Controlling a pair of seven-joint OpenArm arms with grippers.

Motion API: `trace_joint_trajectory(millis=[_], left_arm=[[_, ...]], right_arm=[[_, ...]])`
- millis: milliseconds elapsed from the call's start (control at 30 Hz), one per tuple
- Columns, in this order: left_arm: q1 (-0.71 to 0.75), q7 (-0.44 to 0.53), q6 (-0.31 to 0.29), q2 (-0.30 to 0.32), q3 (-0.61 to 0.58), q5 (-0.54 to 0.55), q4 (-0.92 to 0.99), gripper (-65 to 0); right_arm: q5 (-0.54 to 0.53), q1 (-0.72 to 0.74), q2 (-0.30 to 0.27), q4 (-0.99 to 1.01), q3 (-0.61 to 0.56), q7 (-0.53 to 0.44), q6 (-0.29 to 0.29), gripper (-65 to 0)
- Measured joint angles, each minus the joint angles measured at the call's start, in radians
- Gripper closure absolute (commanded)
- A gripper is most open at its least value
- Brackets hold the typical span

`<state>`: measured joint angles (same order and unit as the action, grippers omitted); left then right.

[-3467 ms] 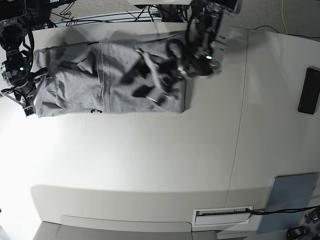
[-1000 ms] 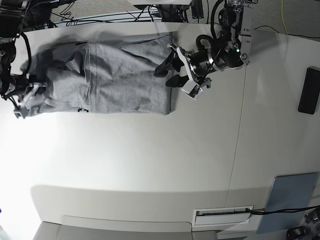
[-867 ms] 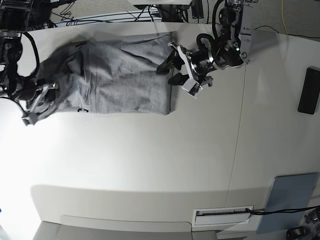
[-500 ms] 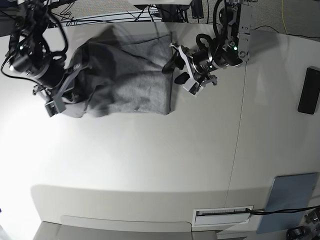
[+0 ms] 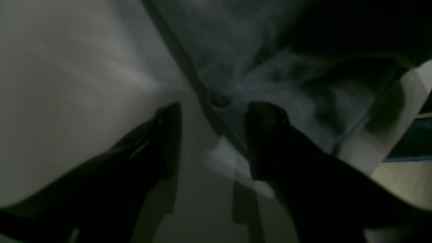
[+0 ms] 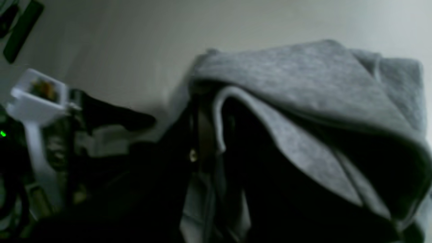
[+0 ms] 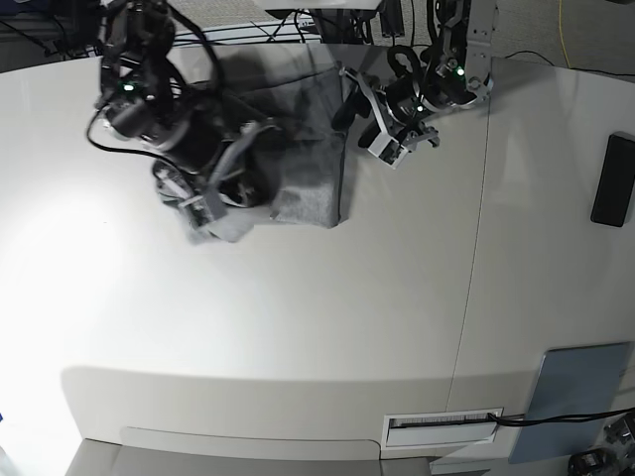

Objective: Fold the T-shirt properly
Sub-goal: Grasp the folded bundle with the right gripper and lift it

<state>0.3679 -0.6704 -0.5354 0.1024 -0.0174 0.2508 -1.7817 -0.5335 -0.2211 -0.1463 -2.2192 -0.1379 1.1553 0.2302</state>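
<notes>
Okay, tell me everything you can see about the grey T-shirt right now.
The T-shirt is heather-grey, soft knit cotton by its look, lying bunched and partly doubled over near the far edge of the white table. The right gripper is shut on a raised fold, lifting it over the rest. The left gripper, open, straddles its other edge without pinching. No lettering shows.

White table [image 7: 298,327] with a seam; black flat device [image 7: 613,180] at one edge, grey-blue pad [image 7: 573,397] near another; cables [image 7: 189,30] on the floor behind.
</notes>
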Motion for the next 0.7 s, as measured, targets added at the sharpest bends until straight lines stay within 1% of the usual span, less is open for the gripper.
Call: trace_joint_trajectory(millis=[67, 167, 200, 233, 333, 500, 600, 633, 667, 700], left_arm=[[0.0, 0.014, 0.0, 0.0, 0.0, 0.001, 0.012, -31.9], [0.0, 0.045, -0.004, 0.0, 0.0, 0.005, 0.053, -31.9], [0.0, 0.047, -0.005, 0.0, 0.0, 0.005, 0.061, -31.9], [-0.003, 0.051, -0.005, 0.0, 0.0, 0.012, 0.068, -31.9], [-0.003, 0.055, -0.005, 0.0, 0.0, 0.012, 0.07, -32.0], [-0.008, 0.052, -0.005, 0.0, 0.0, 0.011, 0.071, -32.0], [-0.008, 0.052, -0.007, 0.0, 0.0, 0.011, 0.072, -32.0], [-0.008, 0.052, -0.007, 0.0, 0.0, 0.012, 0.072, -32.0], [-0.009, 0.051, -0.007, 0.0, 0.0, 0.011, 0.072, -32.0], [-0.009, 0.051, -0.007, 0.0, 0.0, 0.012, 0.072, -32.0]], right_arm=[[0.04, 0.005, 0.03, 0.013, -0.06, -0.028, -0.004, 0.0], [0.116, 0.011, 0.07, 0.047, -0.143, -0.04, -0.01, 0.0], [0.141, 0.012, 0.08, 0.061, -0.166, -0.051, -0.024, 0.0], [0.168, 0.014, 0.088, 0.078, -0.184, -0.063, -0.027, 0.0], [0.195, 0.026, 0.094, 0.127, -0.227, -0.066, -0.031, 0.0], [0.195, 0.05, 0.094, 0.2, -0.26, -0.092, -0.031, -0.8], [0.185, 0.05, 0.094, 0.209, -0.261, -0.123, -0.02, -13.4], [0.164, 0.05, 0.094, 0.209, -0.261, -0.132, 0.004, -16.6], [0.133, 0.053, 0.094, 0.209, -0.261, -0.135, 0.026, -18.6], [0.103, 0.058, 0.094, 0.209, -0.262, -0.137, 0.041, -19.1]])
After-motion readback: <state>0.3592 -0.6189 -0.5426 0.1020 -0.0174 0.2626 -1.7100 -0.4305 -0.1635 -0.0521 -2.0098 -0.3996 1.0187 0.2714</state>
